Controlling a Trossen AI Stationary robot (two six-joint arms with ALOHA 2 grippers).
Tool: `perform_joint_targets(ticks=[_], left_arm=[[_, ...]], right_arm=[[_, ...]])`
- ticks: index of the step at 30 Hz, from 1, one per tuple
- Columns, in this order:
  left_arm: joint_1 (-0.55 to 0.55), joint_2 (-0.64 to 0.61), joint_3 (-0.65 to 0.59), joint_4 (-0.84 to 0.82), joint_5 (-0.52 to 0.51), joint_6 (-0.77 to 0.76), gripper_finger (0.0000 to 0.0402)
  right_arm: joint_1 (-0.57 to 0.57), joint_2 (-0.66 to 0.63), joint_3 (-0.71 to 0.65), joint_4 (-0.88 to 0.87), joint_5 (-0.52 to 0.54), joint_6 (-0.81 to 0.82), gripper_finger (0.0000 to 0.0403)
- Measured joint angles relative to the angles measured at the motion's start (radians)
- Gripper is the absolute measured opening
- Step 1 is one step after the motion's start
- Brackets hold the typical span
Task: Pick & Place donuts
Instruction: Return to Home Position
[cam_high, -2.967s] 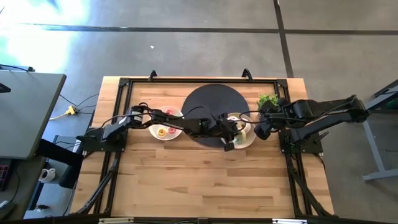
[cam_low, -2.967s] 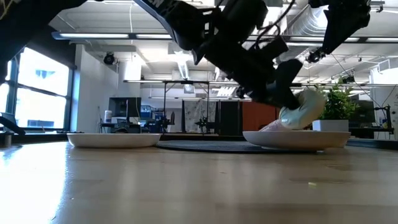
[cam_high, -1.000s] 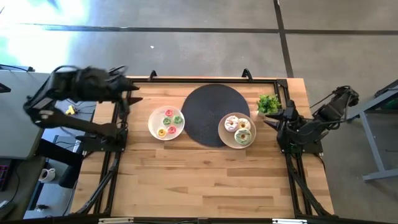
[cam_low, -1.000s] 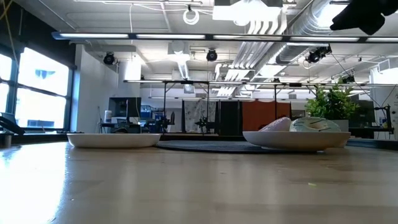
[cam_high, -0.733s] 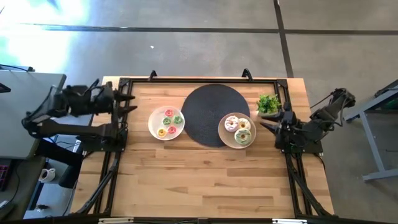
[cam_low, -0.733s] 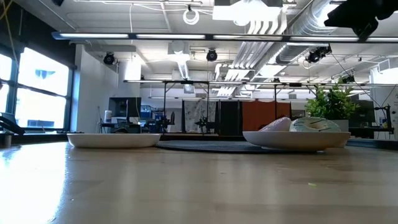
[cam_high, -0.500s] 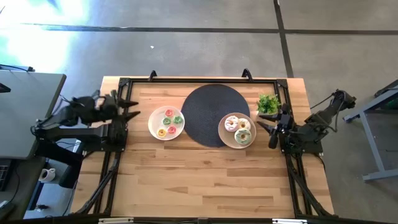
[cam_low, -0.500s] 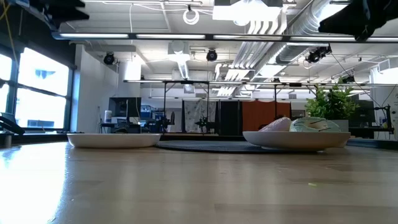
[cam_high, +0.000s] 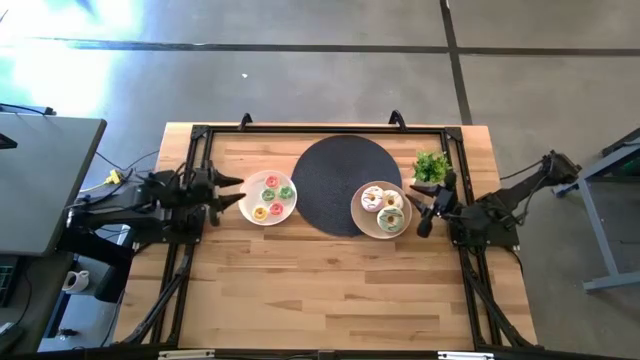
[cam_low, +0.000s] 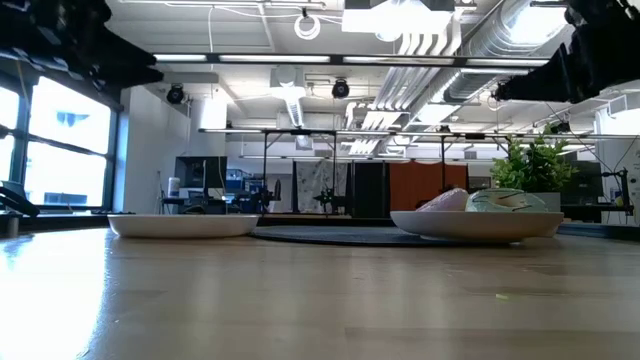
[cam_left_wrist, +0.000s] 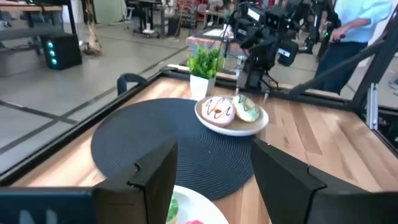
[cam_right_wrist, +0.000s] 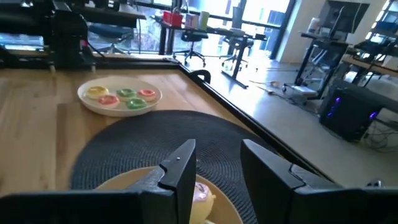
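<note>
Pulled my arms back to the table's (cam_high: 320, 290) sides: left gripper (cam_high: 232, 190), right gripper (cam_high: 421, 210) both spread. Three big donuts (cam_high: 390, 220) lie on the tan plate (cam_high: 361, 221).

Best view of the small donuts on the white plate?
High view: small iced ring donuts all visible on the round white plate. Right wrist shows them obliquely; left wrist, a sliver; low view, only its rim.

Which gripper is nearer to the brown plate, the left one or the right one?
Right. The right gripper sits just beside the brown plate, on its right. The left gripper is far off, beyond the white plate and the black disc.
</note>
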Motion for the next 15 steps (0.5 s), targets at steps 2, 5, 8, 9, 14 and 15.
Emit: perform_joint_targets(ticks=[2, 5, 8, 9, 14, 15], left_arm=[[0.000, 0.000, -0.049, 0.064, 0.000, 0.000, 0.0202], [0.000, 0.000, -0.121, 0.170, 0.000, 0.010, 0.0202], [0.000, 0.000, -0.179, 0.256, -0.001, 0.029, 0.0202], [0.000, 0.000, -0.192, 0.275, -0.001, 0.030, 0.0202], [0.000, 0.000, -0.225, 0.282, -0.001, 0.025, 0.0202], [0.000, 0.000, -0.230, 0.283, -0.001, 0.024, 0.0202]], right_arm=[[-0.013, 0.000, -0.009, 0.014, -0.001, -0.019, 0.0124], [-0.041, 0.000, -0.033, 0.031, -0.001, -0.022, 0.0124], [-0.074, 0.000, -0.065, 0.077, -0.003, -0.024, 0.0124], [-0.086, 0.000, -0.075, 0.087, -0.009, -0.027, 0.0124], [-0.139, 0.000, -0.111, 0.138, -0.090, -0.051, 0.0124], [-0.150, 0.000, -0.120, 0.157, -0.109, -0.056, 0.0124]])
